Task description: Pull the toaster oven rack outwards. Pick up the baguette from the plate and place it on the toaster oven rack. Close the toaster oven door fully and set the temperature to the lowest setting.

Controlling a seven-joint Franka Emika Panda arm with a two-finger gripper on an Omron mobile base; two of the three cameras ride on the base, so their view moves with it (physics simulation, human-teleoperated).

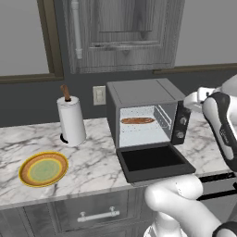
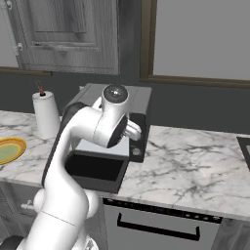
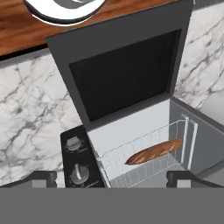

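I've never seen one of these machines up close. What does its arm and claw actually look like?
The arm is thick, rounded and glossy white, built of tube-like segments with dark grey bands at the joints and a round grey cap on one joint. The claw ends in two small dark fingertips.

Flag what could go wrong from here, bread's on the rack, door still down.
1. The toaster oven door lies flat open; if the toaster oven rack still sticks out, closing may jam against it.
2. The baguette lies loose and could roll if the door slams.
3. The two knobs sit close together; the open fingers may turn the wrong one.
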